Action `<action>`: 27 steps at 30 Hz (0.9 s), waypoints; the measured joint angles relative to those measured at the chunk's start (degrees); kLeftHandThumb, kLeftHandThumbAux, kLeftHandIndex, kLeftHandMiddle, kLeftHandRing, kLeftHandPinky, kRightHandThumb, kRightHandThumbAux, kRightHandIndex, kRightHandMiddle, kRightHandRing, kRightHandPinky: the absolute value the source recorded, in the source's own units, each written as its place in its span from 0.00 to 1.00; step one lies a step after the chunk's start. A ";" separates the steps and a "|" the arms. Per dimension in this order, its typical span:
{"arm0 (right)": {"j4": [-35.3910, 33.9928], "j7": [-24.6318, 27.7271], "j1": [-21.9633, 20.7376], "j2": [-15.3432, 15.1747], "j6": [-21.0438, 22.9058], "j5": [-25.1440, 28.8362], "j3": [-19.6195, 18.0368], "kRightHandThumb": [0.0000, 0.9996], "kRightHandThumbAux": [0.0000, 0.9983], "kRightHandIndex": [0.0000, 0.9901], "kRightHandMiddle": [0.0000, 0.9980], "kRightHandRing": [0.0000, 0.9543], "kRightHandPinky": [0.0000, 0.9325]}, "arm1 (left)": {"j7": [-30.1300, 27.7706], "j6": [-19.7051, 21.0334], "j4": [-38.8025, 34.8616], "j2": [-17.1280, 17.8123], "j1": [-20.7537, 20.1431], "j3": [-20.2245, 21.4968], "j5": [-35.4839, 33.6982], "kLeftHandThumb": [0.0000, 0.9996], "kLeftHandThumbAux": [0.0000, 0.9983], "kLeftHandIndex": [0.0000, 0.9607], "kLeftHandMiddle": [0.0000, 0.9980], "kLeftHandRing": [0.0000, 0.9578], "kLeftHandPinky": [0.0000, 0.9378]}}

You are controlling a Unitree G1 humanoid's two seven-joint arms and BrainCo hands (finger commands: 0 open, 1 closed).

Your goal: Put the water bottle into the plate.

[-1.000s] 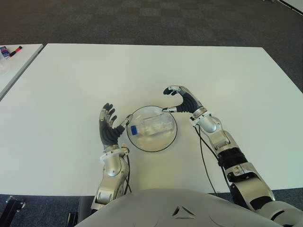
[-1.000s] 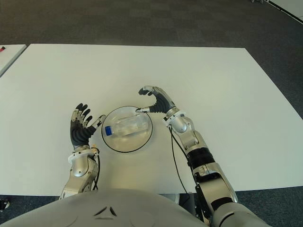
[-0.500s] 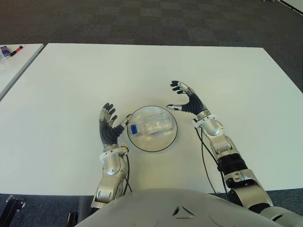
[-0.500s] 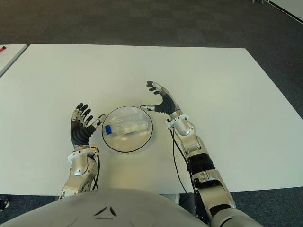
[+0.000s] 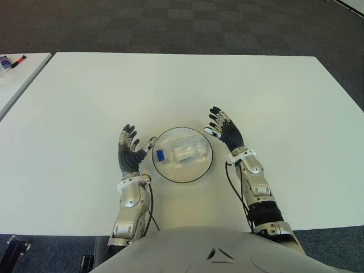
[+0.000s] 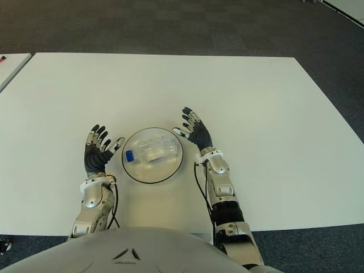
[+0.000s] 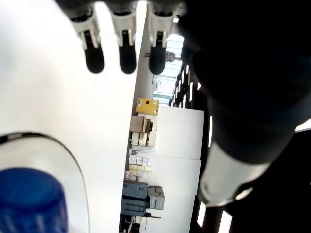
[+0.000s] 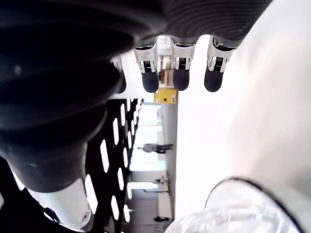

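A clear water bottle [image 5: 185, 151] with a blue cap [image 5: 161, 155] lies on its side inside the round, dark-rimmed plate [image 5: 183, 176] at the table's near middle. My right hand [image 5: 225, 129] stands just right of the plate with its fingers spread and nothing in them. On the plate's left side my left hand [image 5: 131, 151] is open too, fingers pointing up. The blue cap [image 7: 29, 199] fills a corner of the left wrist view, and the bottle's clear body [image 8: 243, 218] shows in the right wrist view.
The white table [image 5: 85, 96] stretches wide around the plate. A second white table [image 5: 17, 74] stands at the far left with small items [image 5: 11, 60] on it. Dark carpet lies beyond the far edge.
My right hand has opened wider and drawn back from over the plate's far right rim to beside the plate. The bottle stays in the plate; the left hand barely moved.
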 measured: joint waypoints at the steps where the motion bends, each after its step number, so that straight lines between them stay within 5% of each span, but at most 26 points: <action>1: -0.87 -0.08 0.53 0.62 0.98 0.45 -0.02 0.10 0.81 0.00 0.00 0.00 0.03 | -0.40 -0.04 0.39 0.02 -0.11 0.36 -0.22 0.00 0.94 0.13 0.15 0.14 0.18; 12: -5.71 -4.28 2.04 5.91 10.99 5.10 -3.49 0.00 0.87 0.00 0.00 0.00 0.05 | -3.34 -0.68 2.47 -0.10 -3.81 3.79 -1.94 0.00 0.99 0.14 0.17 0.17 0.21; 27: -6.93 -7.57 2.78 6.78 12.90 5.44 -3.33 0.00 0.87 0.00 0.00 0.00 0.05 | -6.21 1.43 2.44 -0.39 -5.84 6.33 -3.99 0.01 1.00 0.15 0.19 0.19 0.23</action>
